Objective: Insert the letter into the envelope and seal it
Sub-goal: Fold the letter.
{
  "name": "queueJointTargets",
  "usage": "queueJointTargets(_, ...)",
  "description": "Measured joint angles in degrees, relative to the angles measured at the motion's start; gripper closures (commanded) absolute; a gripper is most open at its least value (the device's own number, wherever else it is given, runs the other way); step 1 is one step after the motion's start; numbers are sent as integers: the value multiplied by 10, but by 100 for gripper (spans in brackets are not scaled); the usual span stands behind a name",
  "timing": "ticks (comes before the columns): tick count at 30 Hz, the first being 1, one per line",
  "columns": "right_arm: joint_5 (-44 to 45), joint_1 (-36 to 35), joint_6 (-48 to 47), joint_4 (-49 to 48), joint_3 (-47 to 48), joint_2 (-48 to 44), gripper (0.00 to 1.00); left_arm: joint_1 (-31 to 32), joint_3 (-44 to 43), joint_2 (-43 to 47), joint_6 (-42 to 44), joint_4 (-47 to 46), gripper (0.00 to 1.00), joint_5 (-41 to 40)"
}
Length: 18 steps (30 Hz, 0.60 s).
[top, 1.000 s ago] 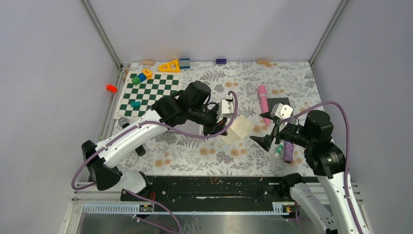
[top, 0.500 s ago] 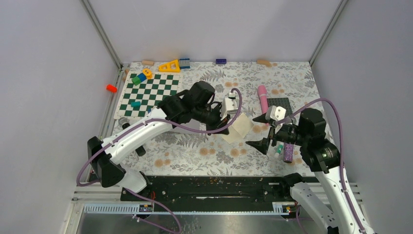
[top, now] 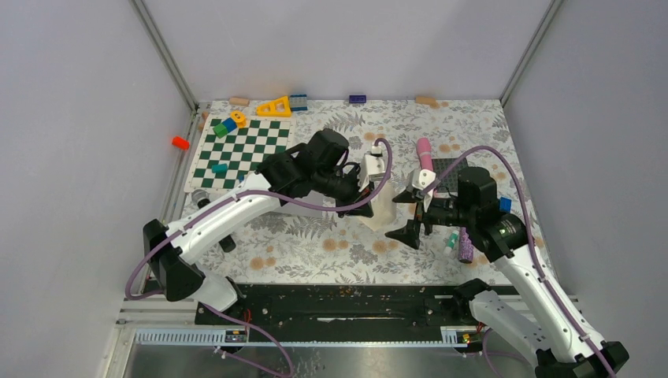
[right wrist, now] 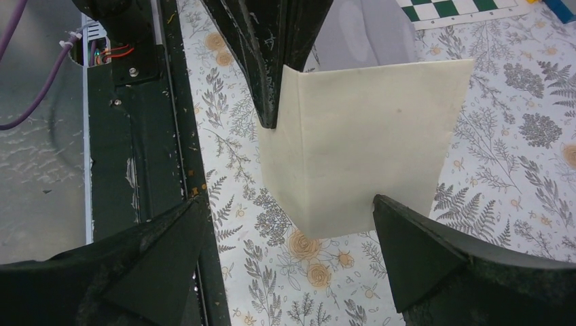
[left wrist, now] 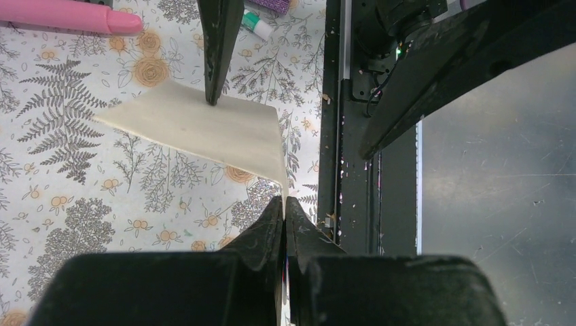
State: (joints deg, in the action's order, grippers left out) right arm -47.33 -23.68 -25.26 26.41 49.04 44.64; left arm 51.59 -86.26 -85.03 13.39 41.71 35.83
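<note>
Pinches a folded cream letter (right wrist: 360,142) by one edge in the left claw (left wrist: 284,204), jaws pressed together on the paper, fold upright, sheet hanging clear of the flowered worktop (top: 315,244). Sets the right claw (top: 410,216), spread wide and holding nothing, at the free end, one finger to either side; contact with the paper impossible to judge. Shows a pale grey patch, probably the envelope (right wrist: 367,34), lying flat on the worktop behind the sheet and mostly hidden by it.

Looks like a handover, or a two-handed steadying, ahead of insertion. To do it well: centre the open claw over the free end before closing, so as to catch both layers together and stop the fold springing apart. Close gently and squarely across the paper, not on a corner, to avoid a crease or twist. Keep the left pinch on until sure of the right one. Leave one long edge free of both claws as the leading edge for the envelope's mouth.
</note>
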Motion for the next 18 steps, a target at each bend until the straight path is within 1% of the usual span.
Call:
queueJointTargets(7, 12, -21, 1, -11, -6, 12, 0, 0, -2, -8, -7, -1, 100, 10)
queueJointTargets(11, 18, -30, 1, -20, -9, 19, 2, 0, -5, -10, -12, -2, 100, 18)
queueJointTargets(13, 23, -35, 1, -23, -12, 21, 7, 0, -6, -10, -13, -2, 100, 23)
queueJointTargets(18, 38, -42, 1, -36, -18, 24, 37, 0, -8, -10, -12, -2, 100, 32)
